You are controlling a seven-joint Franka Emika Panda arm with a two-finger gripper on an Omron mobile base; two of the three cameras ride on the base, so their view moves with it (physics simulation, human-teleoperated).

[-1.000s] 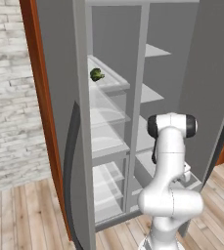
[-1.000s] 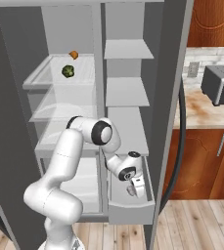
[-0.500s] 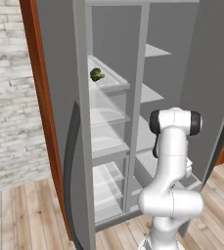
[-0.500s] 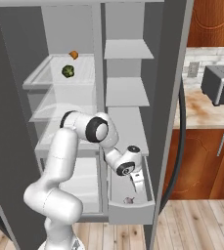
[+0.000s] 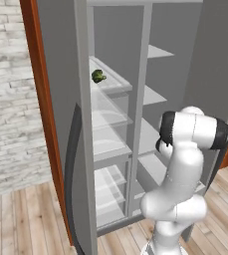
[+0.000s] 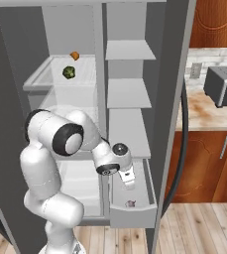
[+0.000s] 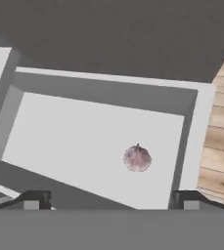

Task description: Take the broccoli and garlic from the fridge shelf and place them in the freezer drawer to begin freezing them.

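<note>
1. A home kitchen is showing: a tall grey fridge (image 6: 135, 30) is standing open, shelves (image 6: 127, 94) mostly bare.
2. At right, a wooden cabinet (image 6: 204, 163) is carrying a countertop (image 6: 204, 106) and toaster (image 6: 223, 87).
3. Wooden flooring (image 5: 21, 224) is running beneath.

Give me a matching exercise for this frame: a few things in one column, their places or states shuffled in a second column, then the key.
Things:
1. garlic
2. broccoli
3. orange item
4. gripper

Places or states:
A. at the back of the upper fridge shelf
B. lying on the floor of the open freezer drawer
C. open and empty, above the drawer
D. on the upper fridge shelf, nearer the front

Pairs: 1-B, 2-D, 3-A, 4-C
</note>
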